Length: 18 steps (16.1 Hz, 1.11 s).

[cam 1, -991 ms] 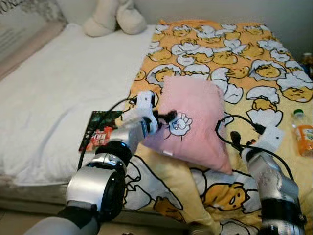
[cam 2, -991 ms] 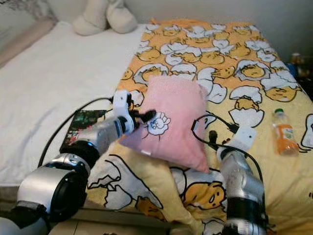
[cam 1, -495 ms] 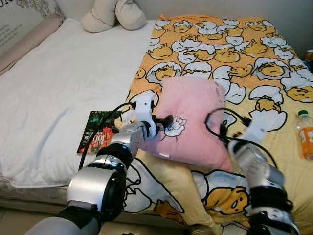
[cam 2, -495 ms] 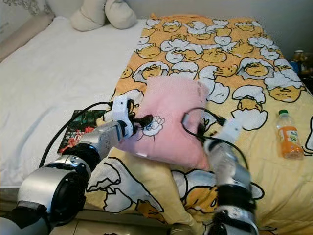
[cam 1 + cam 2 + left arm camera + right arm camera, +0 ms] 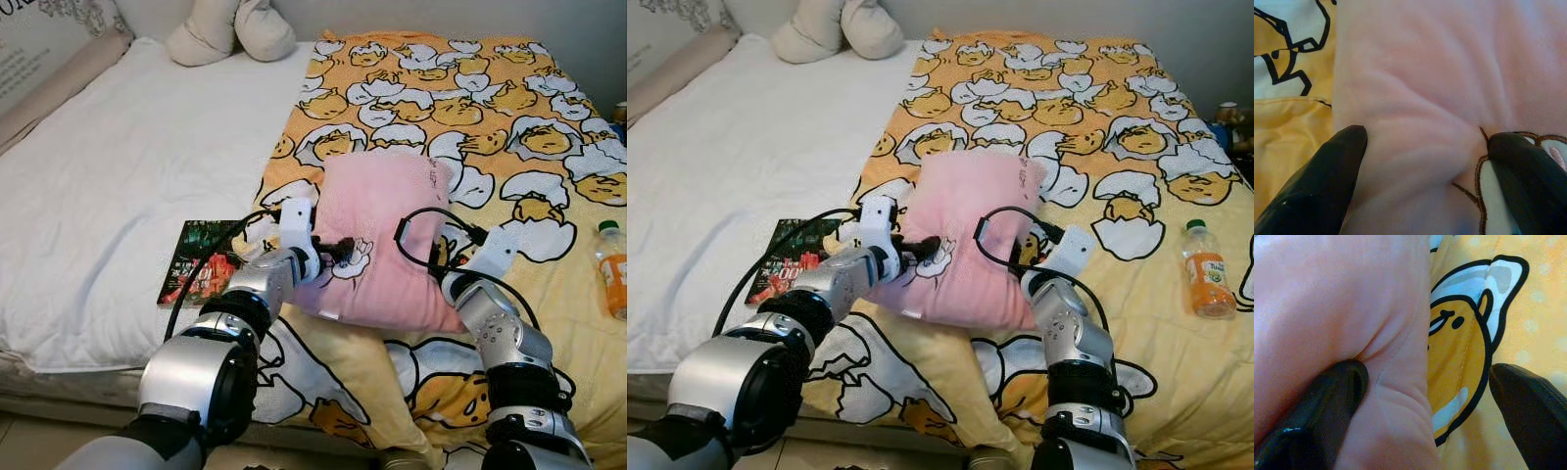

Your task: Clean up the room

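Between my two pincers sits the pink pillow [image 5: 387, 240], resting on the yellow egg-print blanket [image 5: 460, 108] of the bed [image 5: 118, 176]. My left gripper [image 5: 1422, 147] has its fingers spread wide, both tips pressing into the pillow's near-left edge, a fold of pink fabric bulging between them. My right gripper [image 5: 1427, 396] is also wide apart: one finger [image 5: 1327, 401] pushes into the pillow's right edge, the other hangs over the blanket. Beyond my left arm lies a book [image 5: 201, 262] on the white sheet; well off beyond my right arm lies an orange bottle [image 5: 612, 269].
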Available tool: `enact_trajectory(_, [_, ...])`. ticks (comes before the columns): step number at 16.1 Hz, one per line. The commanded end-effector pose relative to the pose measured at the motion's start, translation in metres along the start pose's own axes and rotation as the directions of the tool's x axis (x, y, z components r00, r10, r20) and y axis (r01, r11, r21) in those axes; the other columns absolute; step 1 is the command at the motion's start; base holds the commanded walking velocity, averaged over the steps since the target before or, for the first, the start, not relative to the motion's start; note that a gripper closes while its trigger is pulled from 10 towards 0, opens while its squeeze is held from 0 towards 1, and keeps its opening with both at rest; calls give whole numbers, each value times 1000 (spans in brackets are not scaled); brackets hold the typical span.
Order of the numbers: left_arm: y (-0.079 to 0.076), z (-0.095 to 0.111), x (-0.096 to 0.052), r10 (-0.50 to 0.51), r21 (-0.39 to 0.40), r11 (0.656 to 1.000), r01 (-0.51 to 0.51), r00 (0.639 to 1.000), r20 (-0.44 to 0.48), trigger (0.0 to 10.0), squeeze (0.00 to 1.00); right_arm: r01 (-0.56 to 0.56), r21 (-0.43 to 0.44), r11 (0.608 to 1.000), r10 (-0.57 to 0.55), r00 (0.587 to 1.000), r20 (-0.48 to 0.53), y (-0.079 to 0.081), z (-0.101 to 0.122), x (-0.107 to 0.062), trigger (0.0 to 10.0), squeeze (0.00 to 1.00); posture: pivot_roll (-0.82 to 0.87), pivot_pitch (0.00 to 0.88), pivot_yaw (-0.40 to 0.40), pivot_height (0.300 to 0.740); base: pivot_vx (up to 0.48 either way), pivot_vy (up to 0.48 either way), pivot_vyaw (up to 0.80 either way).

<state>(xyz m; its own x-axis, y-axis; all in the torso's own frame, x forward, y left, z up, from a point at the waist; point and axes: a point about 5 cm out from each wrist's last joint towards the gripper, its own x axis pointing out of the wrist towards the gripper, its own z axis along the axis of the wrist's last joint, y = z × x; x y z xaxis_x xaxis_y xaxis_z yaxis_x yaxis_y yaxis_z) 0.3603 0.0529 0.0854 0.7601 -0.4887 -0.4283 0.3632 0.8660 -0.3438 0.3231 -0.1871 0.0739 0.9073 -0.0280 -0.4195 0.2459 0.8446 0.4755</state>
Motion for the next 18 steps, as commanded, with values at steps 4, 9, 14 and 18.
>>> enact_trajectory(4, [2, -13, -1, -8, 18, 1000, 8, 999, -42, 10000, 0, 195, -362, 912, -108, 963, 247, -26, 28, -26, 10000, 0, -234, 0, 72, 740, 0, 0, 0])
enact_trajectory(9, [3, -16, -1, -6, 12, 1000, 7, 999, -44, 10000, 0, 48, -341, 939, 94, 917, 388, 2, 26, -53, 10000, 0, -245, 0, 76, 740, 0, 0, 0])
enact_trajectory(14, [1, -14, -1, -10, 10, 1000, 11, 999, -38, 10000, 0, 6, -49, 999, 1, 990, 143, -15, -4, -19, 10000, 0, -238, 0, 84, 740, 0, 0, 0])
enact_trajectory(18, [1, -12, -1, -17, -47, 999, 16, 1000, -19, 10000, 0, 3, -3, 1000, -3, 998, 57, -25, -11, -9, 10000, 0, -235, 0, 82, 740, 0, 0, 0])
